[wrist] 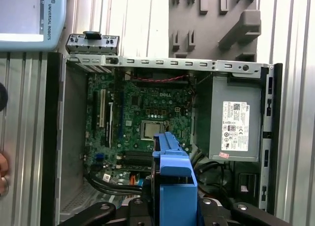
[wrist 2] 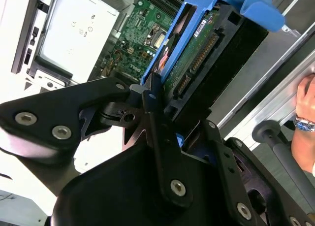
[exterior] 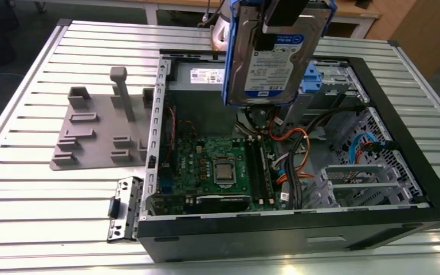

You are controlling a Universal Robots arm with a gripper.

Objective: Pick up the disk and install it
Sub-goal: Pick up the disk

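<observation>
The disk (exterior: 270, 63), a silver hard drive with a white-and-blue label and a blue rail frame, hangs upright above the open computer case (exterior: 411, 132). My gripper (exterior: 275, 26) is shut on its upper end, one black finger lying across the label. In the second wrist view the disk (wrist 2: 197, 53) shows its green circuit side and blue frame, clamped between the black fingers (wrist 2: 152, 95). In the first wrist view the blue frame (wrist: 172, 181) sits over the motherboard (wrist: 142, 122), high above it.
Inside the case are the grey power supply (wrist: 235, 122), a drive cage with a blue latch (exterior: 315, 83), and loose cables (exterior: 297, 154). A grey fixture plate (exterior: 98, 129) lies on the slatted metal table at the exterior view's left. A person's hand (wrist 2: 305, 122) rests near the case.
</observation>
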